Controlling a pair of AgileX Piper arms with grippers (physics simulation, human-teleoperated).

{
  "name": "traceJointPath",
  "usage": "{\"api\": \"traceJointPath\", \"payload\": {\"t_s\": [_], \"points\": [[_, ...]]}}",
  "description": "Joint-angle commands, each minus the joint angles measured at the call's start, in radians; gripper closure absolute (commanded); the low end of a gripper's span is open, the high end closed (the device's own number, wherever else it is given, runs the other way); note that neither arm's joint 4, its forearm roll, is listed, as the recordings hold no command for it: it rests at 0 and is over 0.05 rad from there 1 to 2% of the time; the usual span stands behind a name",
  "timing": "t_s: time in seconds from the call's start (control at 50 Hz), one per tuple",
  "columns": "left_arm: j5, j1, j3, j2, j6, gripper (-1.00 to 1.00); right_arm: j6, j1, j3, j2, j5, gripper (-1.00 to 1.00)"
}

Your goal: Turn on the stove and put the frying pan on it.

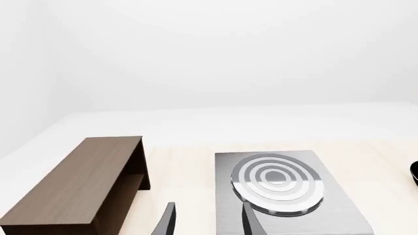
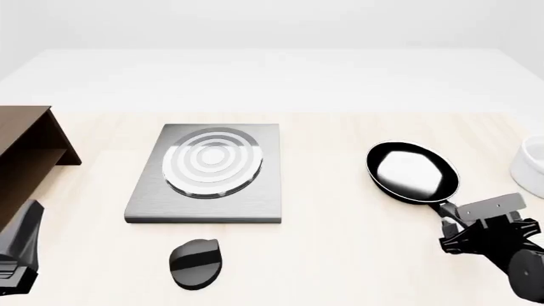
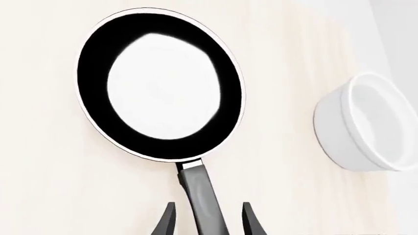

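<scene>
The frying pan [image 2: 412,171] lies on the table right of centre, black with a glossy inside, also shown in the right wrist view [image 3: 160,83]. Its long handle [image 3: 201,196] points toward my right gripper [image 3: 207,223], which stands open with one finger on each side of the handle and small gaps showing. The stove [image 2: 204,172] is a grey slab with silver rings [image 1: 277,183], and its black oval knob [image 2: 195,261] lies apart, in front of it. My left gripper [image 1: 207,223] is open and empty, low near the stove's front left.
A brown wooden shelf [image 2: 25,153] stands at the left edge, also visible in the left wrist view [image 1: 78,186]. A white bowl [image 2: 531,159] sits at the far right beside the pan [image 3: 365,122]. Bare table lies between stove and pan.
</scene>
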Motion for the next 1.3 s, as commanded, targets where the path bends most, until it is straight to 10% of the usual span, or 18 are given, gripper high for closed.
{"api": "traceJointPath", "payload": {"t_s": [0.02, 0.22, 0.24, 0.54, 0.74, 1.3], "points": [[0.0, 0.001, 0.0, 0.0, -0.001, -1.0, -0.004, -0.008, 0.007, 0.051, -0.047, -1.0], [0.001, 0.002, -0.002, 0.0, -0.002, -1.0, -0.01, 0.001, 0.017, 0.035, -0.058, -1.0], [0.001, 0.002, -0.002, 0.0, -0.001, -1.0, -0.009, 0.01, 0.031, 0.007, -0.063, 1.0], [-0.003, 0.002, 0.004, 0.0, -0.002, -1.0, 0.013, 0.045, 0.024, -0.043, -0.021, 1.0], [-0.001, 0.002, 0.001, 0.0, -0.005, -1.0, 0.001, 0.08, -0.038, -0.239, 0.169, 1.0], [0.004, 0.004, -0.007, 0.0, -0.012, -1.0, -0.172, 0.399, -0.234, -0.387, 0.411, 1.0]]}}
